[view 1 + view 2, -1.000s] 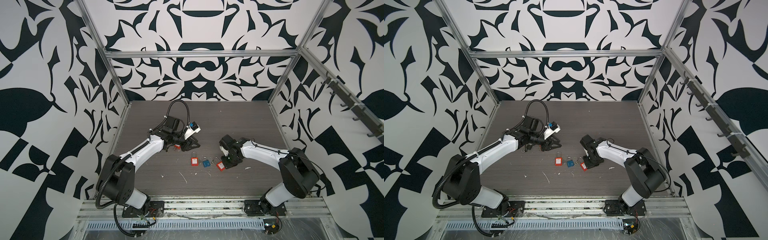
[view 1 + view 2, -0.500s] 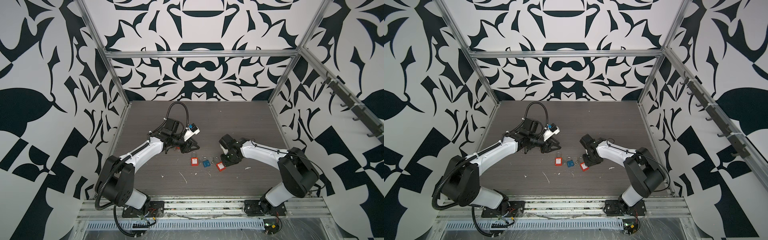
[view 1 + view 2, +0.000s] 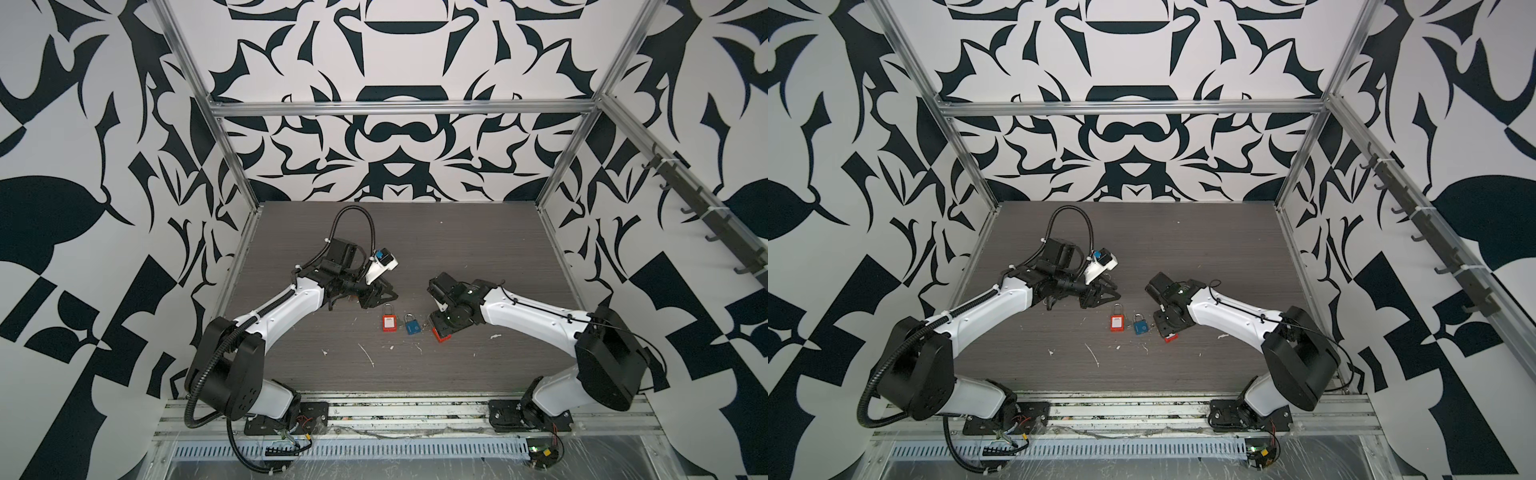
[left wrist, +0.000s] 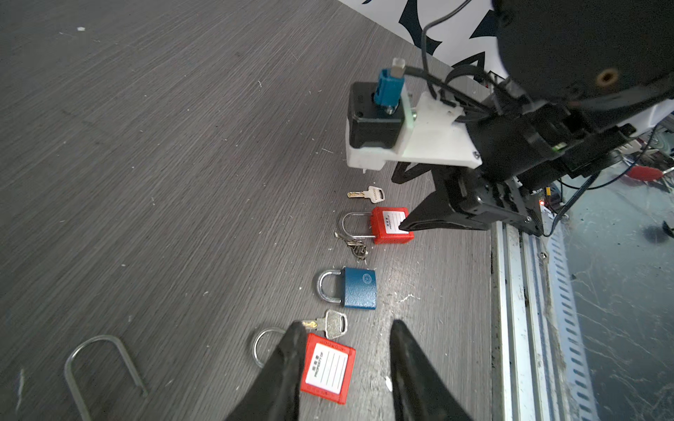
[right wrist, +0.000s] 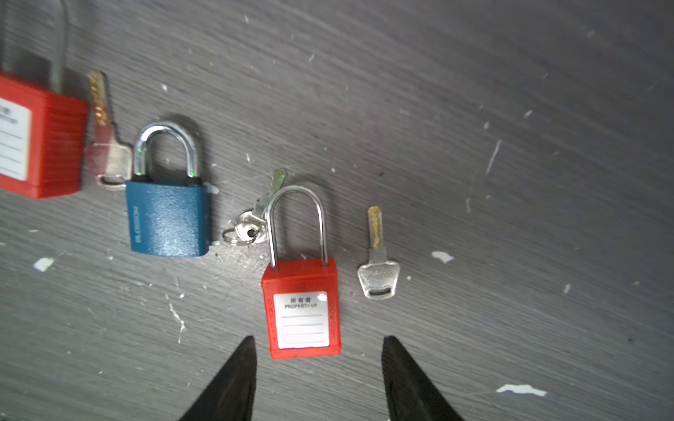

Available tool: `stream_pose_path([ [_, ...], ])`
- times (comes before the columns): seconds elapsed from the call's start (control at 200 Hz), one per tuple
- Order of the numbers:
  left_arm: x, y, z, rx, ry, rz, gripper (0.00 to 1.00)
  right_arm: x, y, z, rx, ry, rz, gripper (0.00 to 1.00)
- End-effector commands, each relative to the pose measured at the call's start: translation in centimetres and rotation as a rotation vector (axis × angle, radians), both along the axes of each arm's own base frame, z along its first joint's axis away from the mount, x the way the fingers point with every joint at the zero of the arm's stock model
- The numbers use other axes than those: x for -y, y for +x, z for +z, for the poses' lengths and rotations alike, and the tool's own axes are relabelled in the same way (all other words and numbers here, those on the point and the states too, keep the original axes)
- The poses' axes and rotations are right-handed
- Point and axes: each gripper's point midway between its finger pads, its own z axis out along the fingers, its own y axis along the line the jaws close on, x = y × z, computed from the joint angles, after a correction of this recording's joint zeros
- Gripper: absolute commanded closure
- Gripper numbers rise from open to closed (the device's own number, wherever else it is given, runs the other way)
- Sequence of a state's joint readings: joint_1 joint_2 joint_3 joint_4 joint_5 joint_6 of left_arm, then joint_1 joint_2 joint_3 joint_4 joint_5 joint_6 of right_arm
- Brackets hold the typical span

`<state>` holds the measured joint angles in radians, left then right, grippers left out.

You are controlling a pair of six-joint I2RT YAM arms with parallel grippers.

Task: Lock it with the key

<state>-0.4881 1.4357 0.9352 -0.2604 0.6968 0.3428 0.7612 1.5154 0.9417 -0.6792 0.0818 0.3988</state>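
Three padlocks lie in a row on the dark table (image 3: 457,249). Left red padlock (image 4: 328,368) lies below my open left gripper (image 4: 348,326), with a silver key (image 4: 333,323) beside it. The blue padlock (image 5: 167,218) is in the middle, and a ring of small keys (image 5: 250,224) lies next to it. The right red padlock (image 5: 302,310) lies flat with its shackle pointing away from my right gripper (image 5: 319,340). That gripper is open and hovers over the padlock's base. Another loose key (image 5: 377,269) lies beside this padlock. Neither gripper holds anything.
A fourth padlock, red with its shackle open, lies on the table near the left gripper. White scraps (image 3: 365,353) dot the front of the table. Patterned walls and metal frame posts (image 3: 232,166) enclose the table, with a rail (image 3: 415,409) along its front edge.
My right gripper has opened above the right red padlock. Both arms stay almost where they were.
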Motion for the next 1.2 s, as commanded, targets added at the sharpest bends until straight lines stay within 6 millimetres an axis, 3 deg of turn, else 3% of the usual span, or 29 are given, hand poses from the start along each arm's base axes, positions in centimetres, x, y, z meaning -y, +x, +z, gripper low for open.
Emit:
stream_pose_path([
  [0.0,-0.5,-0.3,0.3,0.020,0.001,0.019,0.59,-0.3,0.6,-0.3,0.003,-0.008,-0.053,0.42],
  [0.33,-1.4,-0.9,0.0,0.030,0.021,0.046,0.59,-1.1,0.6,-2.1,-0.050,-0.006,-0.087,0.45],
  [0.695,-1.9,-0.7,0.0,0.053,0.044,0.073,0.58,-1.5,0.1,-2.4,-0.094,0.008,-0.116,0.48],
  [1.195,-4.6,2.0,-1.9,0.032,0.144,0.306,0.57,-1.2,1.6,-2.6,-0.056,-0.038,-0.171,0.61],
])
